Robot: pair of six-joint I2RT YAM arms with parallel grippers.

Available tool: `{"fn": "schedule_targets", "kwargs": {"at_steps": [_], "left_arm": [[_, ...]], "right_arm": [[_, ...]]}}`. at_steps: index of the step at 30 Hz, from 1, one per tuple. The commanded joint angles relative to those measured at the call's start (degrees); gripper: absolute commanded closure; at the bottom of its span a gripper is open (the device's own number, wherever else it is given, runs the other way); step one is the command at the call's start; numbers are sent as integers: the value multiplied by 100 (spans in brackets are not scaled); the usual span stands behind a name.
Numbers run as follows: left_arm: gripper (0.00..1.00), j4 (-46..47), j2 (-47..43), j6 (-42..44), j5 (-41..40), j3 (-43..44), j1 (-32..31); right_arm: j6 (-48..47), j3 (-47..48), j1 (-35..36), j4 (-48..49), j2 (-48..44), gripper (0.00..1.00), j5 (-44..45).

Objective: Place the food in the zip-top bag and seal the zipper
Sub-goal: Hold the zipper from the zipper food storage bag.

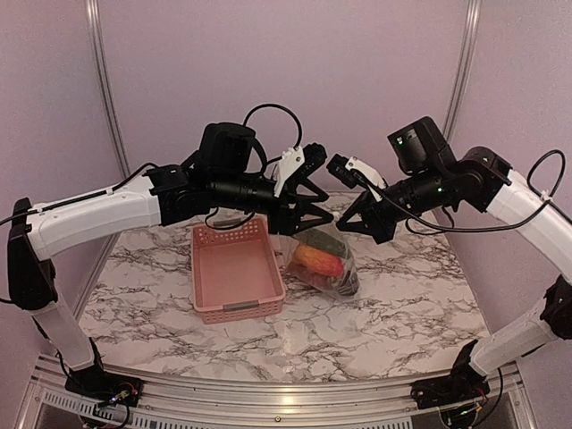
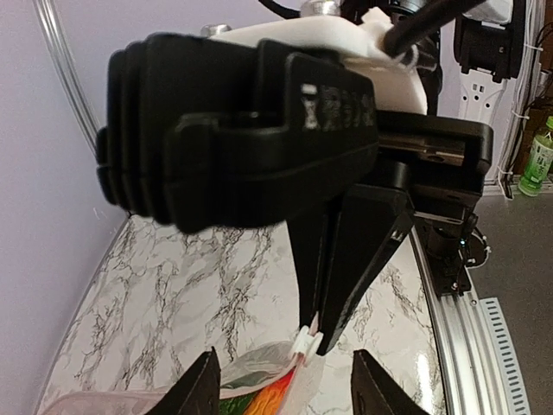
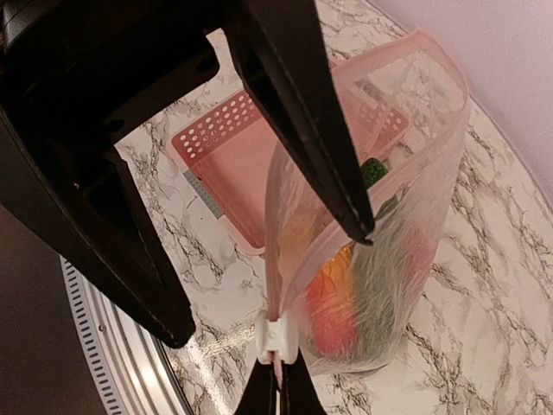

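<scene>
The clear zip-top bag (image 1: 329, 264) sits right of the basket with its mouth lifted. Inside it I see the food: an orange-red fruit (image 1: 319, 261) and green pieces (image 3: 380, 277). The pale zipper strip (image 3: 270, 233) loops open around the mouth, with a white slider (image 3: 276, 339) at its near end. My right gripper (image 3: 278, 385) is shut on the strip's end just beyond the slider, as the left wrist view (image 2: 318, 333) also shows. My left gripper (image 2: 289, 389) is open, its fingers straddling the bag's mouth (image 1: 319, 213). I cannot tell if one finger (image 3: 350, 207) is inside the bag.
A pink latticed basket (image 1: 238, 308) stands just left of the bag with nothing visible in it, and shows in the right wrist view (image 3: 216, 130). A metal rail (image 1: 268, 393) runs along the table's near edge. A green bottle (image 2: 540, 156) stands off the table.
</scene>
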Motion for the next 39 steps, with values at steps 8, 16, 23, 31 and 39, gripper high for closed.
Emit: {"fn": "schedule_targets", "kwargs": {"at_steps": [8, 16, 23, 31, 39], "left_arm": [[59, 343, 343, -188, 559, 179, -96], [72, 359, 434, -236, 748, 205, -118], [78, 346, 575, -309, 836, 293, -183], [73, 155, 606, -98, 716, 364, -242], [85, 75, 674, -20, 692, 462, -263]], "right_arm": [[76, 382, 65, -294, -190, 100, -276], [125, 518, 65, -406, -208, 100, -198], [169, 571, 64, -468, -235, 100, -155], [169, 530, 65, -508, -279, 100, -93], [191, 582, 61, -548, -269, 100, -20]]}}
